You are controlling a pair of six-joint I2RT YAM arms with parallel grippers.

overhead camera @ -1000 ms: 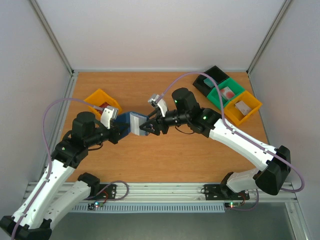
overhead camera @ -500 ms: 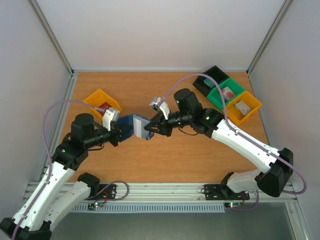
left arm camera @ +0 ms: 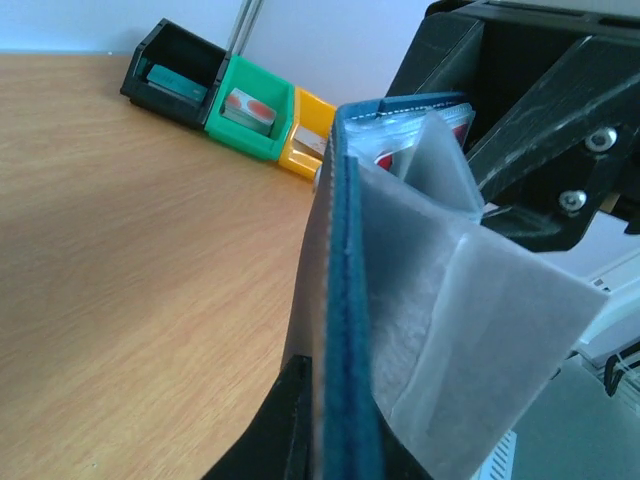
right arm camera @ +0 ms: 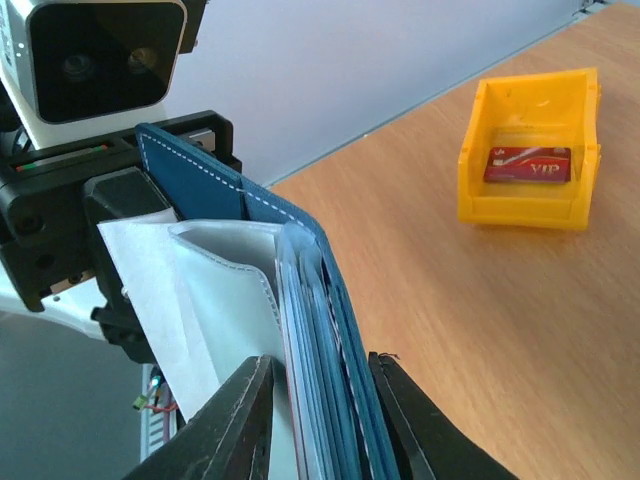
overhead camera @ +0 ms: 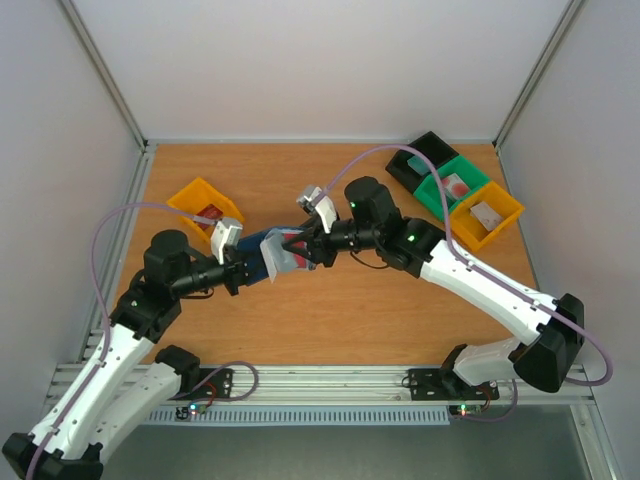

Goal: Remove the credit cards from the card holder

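The card holder (overhead camera: pixel 271 250) is hanging open between the two claws. The left gripper (overhead camera: pixel 243 268) is clamping its navy cover, and the right gripper (right arm camera: pixel 320 365) is pinching its pocket stack, where a red credit card (left arm camera: pixel 390 158) is peeking out. Beyond the left claw, a yellow bin (right arm camera: pixel 472 190) is holding another red card (right arm camera: pixel 527 165).

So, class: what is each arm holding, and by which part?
Both hold the card holder: the left jaws clamp its navy cover, the right jaws pinch the edge of its pocket stack.
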